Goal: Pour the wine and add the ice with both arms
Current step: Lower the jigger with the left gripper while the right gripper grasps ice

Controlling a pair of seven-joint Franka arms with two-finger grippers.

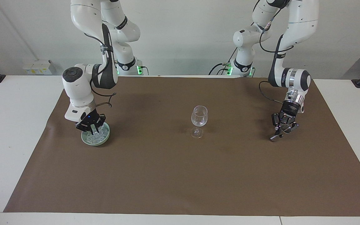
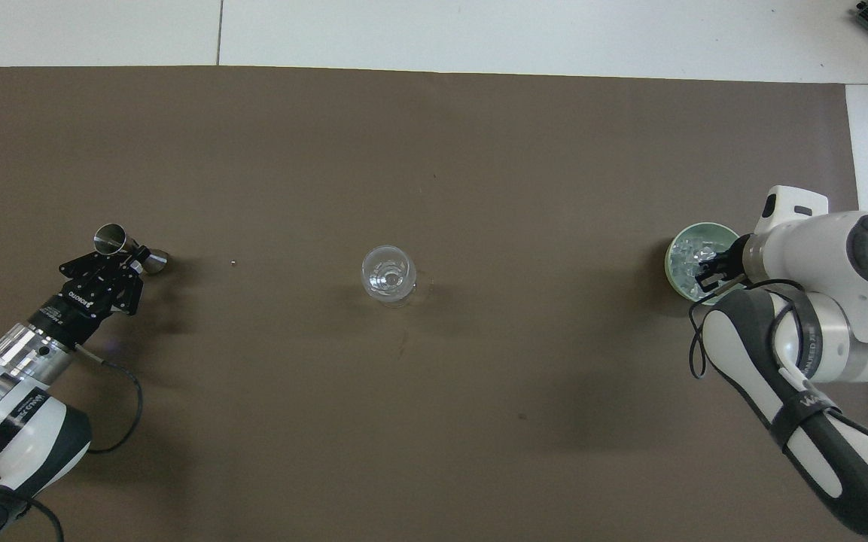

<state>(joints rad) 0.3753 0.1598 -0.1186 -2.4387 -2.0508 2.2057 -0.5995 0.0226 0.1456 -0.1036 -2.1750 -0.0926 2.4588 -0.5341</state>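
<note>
A clear stemmed wine glass (image 1: 199,120) (image 2: 388,275) stands upright mid-mat. At the right arm's end sits a pale green bowl (image 1: 104,139) (image 2: 671,260) full of ice (image 1: 98,135) (image 2: 686,250). My right gripper (image 1: 93,128) (image 2: 705,269) dips into that bowl, its fingertips shut on an ice cube among the others. At the left arm's end, my left gripper (image 1: 283,130) (image 2: 129,260) is shut on the waist of a small metal jigger (image 1: 274,137) (image 2: 111,239), which is tilted with its lower end at the mat.
A brown mat (image 1: 180,175) covers most of the white table (image 1: 11,140). A tiny speck (image 2: 232,263) lies on the mat between the jigger and the glass. The right arm's elbow (image 2: 817,331) hangs over the mat beside the bowl.
</note>
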